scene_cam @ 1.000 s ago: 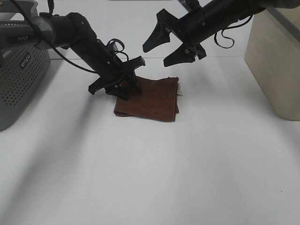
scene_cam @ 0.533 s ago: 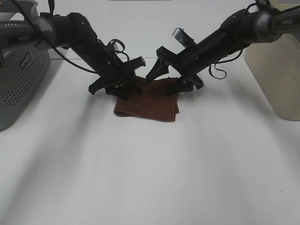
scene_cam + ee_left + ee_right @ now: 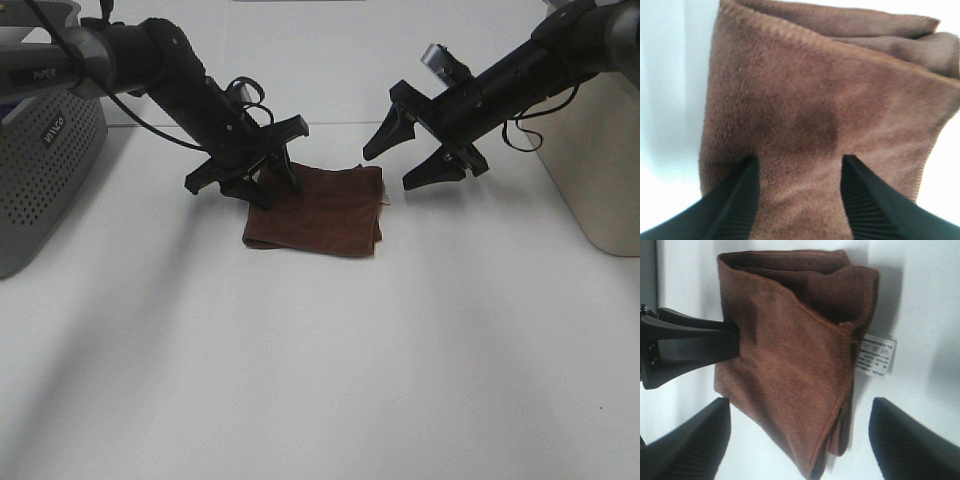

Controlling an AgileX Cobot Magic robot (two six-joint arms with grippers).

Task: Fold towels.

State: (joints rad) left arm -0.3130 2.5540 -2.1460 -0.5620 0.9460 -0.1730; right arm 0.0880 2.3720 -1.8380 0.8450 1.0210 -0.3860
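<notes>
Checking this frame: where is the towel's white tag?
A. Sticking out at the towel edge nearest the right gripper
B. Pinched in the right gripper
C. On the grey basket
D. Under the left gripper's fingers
A: the white tag juts from the towel edge facing the open right gripper, touching no gripper.

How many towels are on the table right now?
1. A folded brown towel lies on the white table, between the left gripper at its far left corner and the right gripper hovering beside it. The grey basket's inside is hidden.
</notes>
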